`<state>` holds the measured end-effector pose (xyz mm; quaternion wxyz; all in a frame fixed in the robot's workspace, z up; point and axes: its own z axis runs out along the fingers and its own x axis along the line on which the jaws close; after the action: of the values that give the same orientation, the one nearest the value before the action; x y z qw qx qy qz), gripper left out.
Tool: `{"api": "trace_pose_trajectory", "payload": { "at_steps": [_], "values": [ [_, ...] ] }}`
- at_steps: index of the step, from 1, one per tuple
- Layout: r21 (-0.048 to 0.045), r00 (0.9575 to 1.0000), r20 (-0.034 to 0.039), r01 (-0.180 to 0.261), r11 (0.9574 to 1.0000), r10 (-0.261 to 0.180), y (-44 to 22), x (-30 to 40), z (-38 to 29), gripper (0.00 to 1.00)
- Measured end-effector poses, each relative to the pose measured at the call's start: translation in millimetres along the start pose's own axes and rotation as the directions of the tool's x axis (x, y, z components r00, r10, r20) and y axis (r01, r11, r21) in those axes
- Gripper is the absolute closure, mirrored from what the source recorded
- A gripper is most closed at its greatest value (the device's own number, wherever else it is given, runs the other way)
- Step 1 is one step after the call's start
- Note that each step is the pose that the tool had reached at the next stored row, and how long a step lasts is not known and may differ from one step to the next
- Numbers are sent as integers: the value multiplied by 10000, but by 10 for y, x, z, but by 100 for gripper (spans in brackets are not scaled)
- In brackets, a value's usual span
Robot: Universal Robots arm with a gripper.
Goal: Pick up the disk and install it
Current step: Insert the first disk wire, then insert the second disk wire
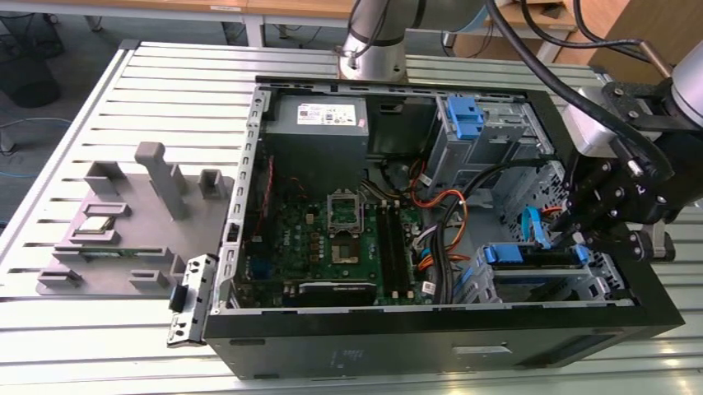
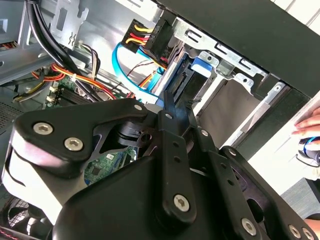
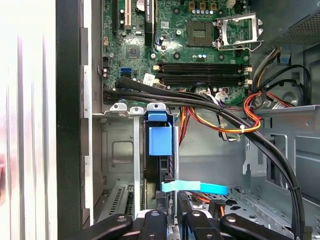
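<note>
Reaching down into the open computer case [image 1: 439,337], the gripper [image 1: 598,216] hangs over the drive cage [image 1: 549,276] at the corner of the case on the exterior view's right. In the second wrist view its black fingers [image 2: 172,112] come together into a narrow tip that presses against the edge of the disk [image 2: 182,75]; whether they pinch that edge or merely rest on it cannot be told. In the first wrist view the gripper's black links [image 3: 165,225] sit just beside the near end of the disk [image 3: 160,150], which stands on edge inside a slot of the metal cage, its blue plastic bracket facing the camera and a metal divider [image 3: 136,160] close alongside. In the exterior view the disk [image 1: 528,255] shows as a blue strip lying in the cage directly under the gripper. A flat blue data cable [image 3: 195,187] crosses just by the disk's near end, and a bundle of black, red, orange and yellow wires [image 3: 230,120] arches over the cage toward the green motherboard [image 1: 329,239]. A second blue bracket [image 1: 467,115] sits in the upper bay, well apart from the gripper. The grey power supply [image 1: 318,123] fills the far corner of the case. The case rests on a slatted metal table [image 1: 165,90], with a grey parts fixture [image 1: 121,222] lying beside it on the exterior view's left.
</note>
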<state>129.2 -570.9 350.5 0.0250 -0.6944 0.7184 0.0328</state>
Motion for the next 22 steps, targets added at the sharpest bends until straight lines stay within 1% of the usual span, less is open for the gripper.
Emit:
{"api": "trace_pose_trajectory", "payload": {
  "at_steps": [2,16,18,22],
  "values": [
    [0,10000,-3,0,10000,0,0,-3,-33,76],
    [0,10000,-3,0,10000,0,1,-3,-39,76],
    [0,10000,-10,0,10000,0,1,-4,-50,76],
    [0,10000,-1,0,10000,0,1,-6,-75,76]
  ]
}}
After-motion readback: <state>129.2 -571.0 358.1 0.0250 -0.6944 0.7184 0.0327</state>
